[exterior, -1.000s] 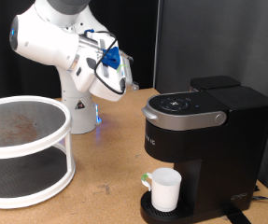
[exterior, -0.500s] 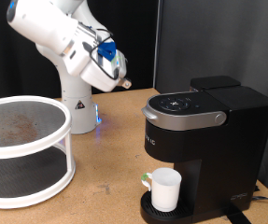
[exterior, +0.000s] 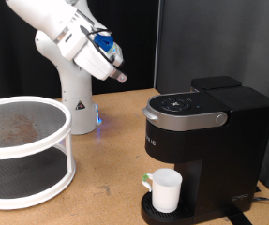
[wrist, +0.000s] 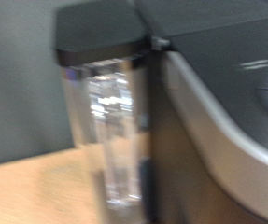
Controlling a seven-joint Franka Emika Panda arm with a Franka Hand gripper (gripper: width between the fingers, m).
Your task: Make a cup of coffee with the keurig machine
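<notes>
The black keurig machine (exterior: 204,141) stands at the exterior view's right with its silver-grey handle (exterior: 183,117) down and its lid shut. The white cup (exterior: 166,190) stands upright on the round drip base (exterior: 151,212) under the spout, handle towards the exterior view's left. My gripper (exterior: 118,76) hangs in the air up and to the left of the machine, apart from it, with nothing seen in it. The wrist view is blurred and shows the machine's clear water tank (wrist: 110,131) and grey handle (wrist: 232,121); no fingers show there.
A white two-tier round rack (exterior: 22,150) stands at the exterior view's left on the wooden table (exterior: 106,164). The arm's white base (exterior: 76,108) is behind it. A dark curtain hangs at the back.
The arm has swung up and to the exterior view's left, lifting the gripper farther from the machine. The cup and the machine have not moved.
</notes>
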